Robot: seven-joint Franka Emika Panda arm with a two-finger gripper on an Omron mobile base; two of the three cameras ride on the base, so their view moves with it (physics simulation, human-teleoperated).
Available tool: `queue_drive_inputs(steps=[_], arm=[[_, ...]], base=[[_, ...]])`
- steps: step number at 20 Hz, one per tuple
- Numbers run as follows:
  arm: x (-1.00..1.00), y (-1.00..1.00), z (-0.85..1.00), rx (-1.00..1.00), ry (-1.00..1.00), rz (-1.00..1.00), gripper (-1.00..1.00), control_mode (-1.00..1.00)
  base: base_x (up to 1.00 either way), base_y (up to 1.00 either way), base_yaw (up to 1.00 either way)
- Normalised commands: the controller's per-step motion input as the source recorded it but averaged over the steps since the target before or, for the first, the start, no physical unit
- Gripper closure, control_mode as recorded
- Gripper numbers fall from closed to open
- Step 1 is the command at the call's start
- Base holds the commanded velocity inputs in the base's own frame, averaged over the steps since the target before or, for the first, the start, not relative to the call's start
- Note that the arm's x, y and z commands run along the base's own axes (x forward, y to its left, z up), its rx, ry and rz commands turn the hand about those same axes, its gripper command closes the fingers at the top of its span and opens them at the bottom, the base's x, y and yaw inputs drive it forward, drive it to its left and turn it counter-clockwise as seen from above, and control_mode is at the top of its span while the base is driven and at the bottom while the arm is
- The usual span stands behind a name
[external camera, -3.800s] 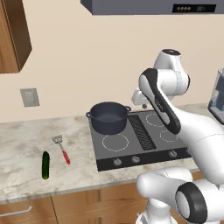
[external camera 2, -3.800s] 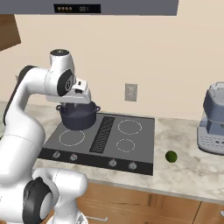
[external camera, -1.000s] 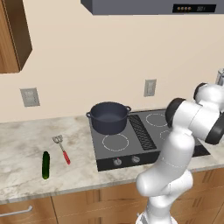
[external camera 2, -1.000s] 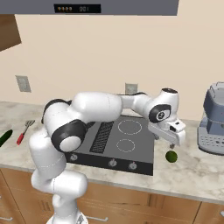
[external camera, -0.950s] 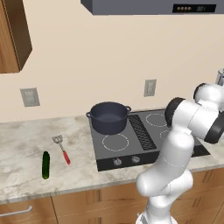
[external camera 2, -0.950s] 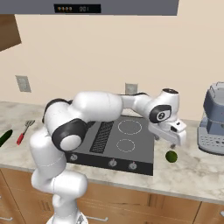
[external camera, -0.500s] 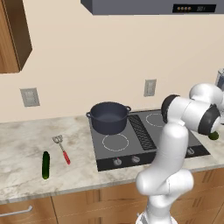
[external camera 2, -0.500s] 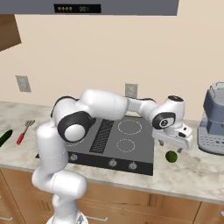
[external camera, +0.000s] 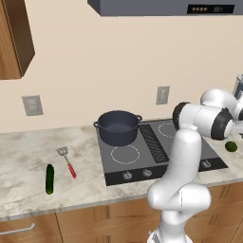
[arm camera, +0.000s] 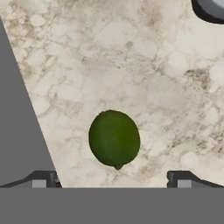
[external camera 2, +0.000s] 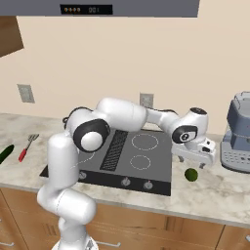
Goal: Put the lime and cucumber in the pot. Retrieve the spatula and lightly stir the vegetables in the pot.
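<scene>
Open pincer (above lime)

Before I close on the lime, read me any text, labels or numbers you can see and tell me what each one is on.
Range hood: small lit display panel with amber dots and pale digits, too small and blurred to read.
Cooktop: front knobs and ring markings, no legible writing.
Coffee machine: no readable brand or label.
Pot, spatula, cucumber, lime, wall outlets: no text.
</scene>
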Motion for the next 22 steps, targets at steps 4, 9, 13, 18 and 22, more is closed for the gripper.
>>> queue_drive_inputs(steps=[4,9,13,18,22], arm=[[0.1,-0.02,-0.16,0.0,0.01,0.11,-1.0,-1.0],[-0.08,0.0,-0.25,0.0,0.0,0.07,-1.0,-1.0],[0.0,0.0,-0.48,0.0,-0.01,0.1,-1.0,-1.0],[0.0,0.0,-0.4,0.0,-0.05,0.11,-1.0,-1.0],[0.0,0.0,-0.3,0.0,-0.03,0.11,-1.0,-1.0]], base=[[0.0,0.0,0.0],[0.0,0.0,0.0],[0.0,0.0,0.0],[0.0,0.0,0.0],[0.0,0.0,0.0]])
